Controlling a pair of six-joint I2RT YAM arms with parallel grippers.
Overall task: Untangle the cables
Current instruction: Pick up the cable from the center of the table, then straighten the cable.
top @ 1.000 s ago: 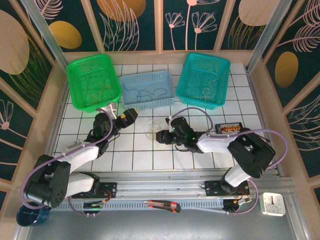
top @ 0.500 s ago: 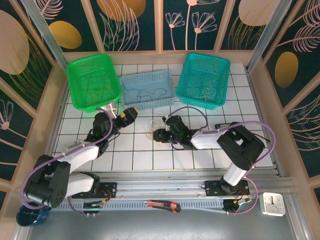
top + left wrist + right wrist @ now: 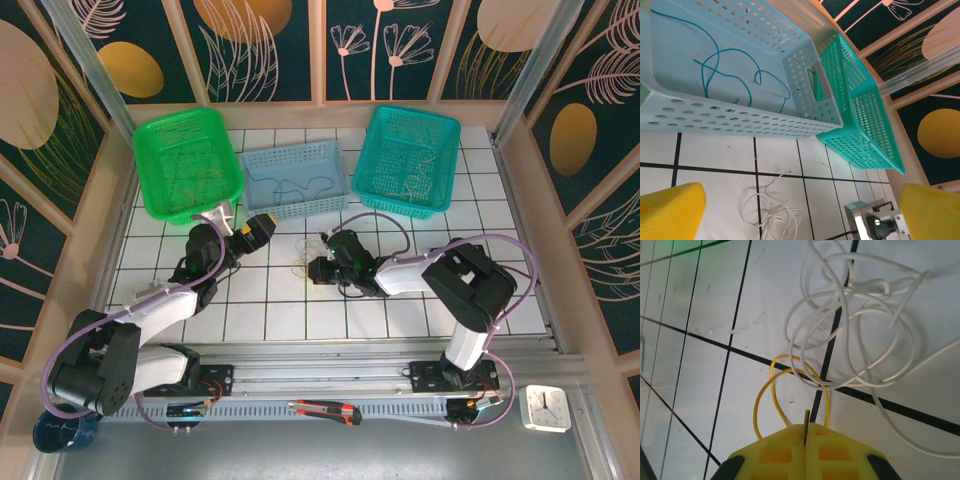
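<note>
A: How does the right gripper (image 3: 805, 432) stand?
B: Its yellow pads (image 3: 775, 455) are pressed together on the yellow cable (image 3: 771, 390), whose loop runs behind them on either side of the seam. The tip of a dark cable (image 3: 806, 419) pokes from the same seam.
A: And the left gripper (image 3: 802, 200)?
B: Spread wide, with nothing between its fingers, off the knot on its far-left side.
A: Where are the cables (image 3: 303, 262)?
B: On the table (image 3: 250, 310) between the two grippers, right at the right gripper's tip. The white cable (image 3: 860, 340) lies in overlapping loops just beyond the yellow loop and crosses it.
A: What room is there around them?
B: Bare tile on the near side, toward the arm bases, and to either side. On the far side the blue basket (image 3: 295, 180) stands near, flanked by the green basket (image 3: 185, 165) and the teal basket (image 3: 408, 160) along the far edge.
A: The surface?
B: Flat white tiles with dark grid lines, inside a wooden frame (image 3: 95, 210) with patterned panels.
A: Which way does the knot run?
B: In the right wrist view, white strands trail off to the right. From above, the clump is too small to show a long axis.
</note>
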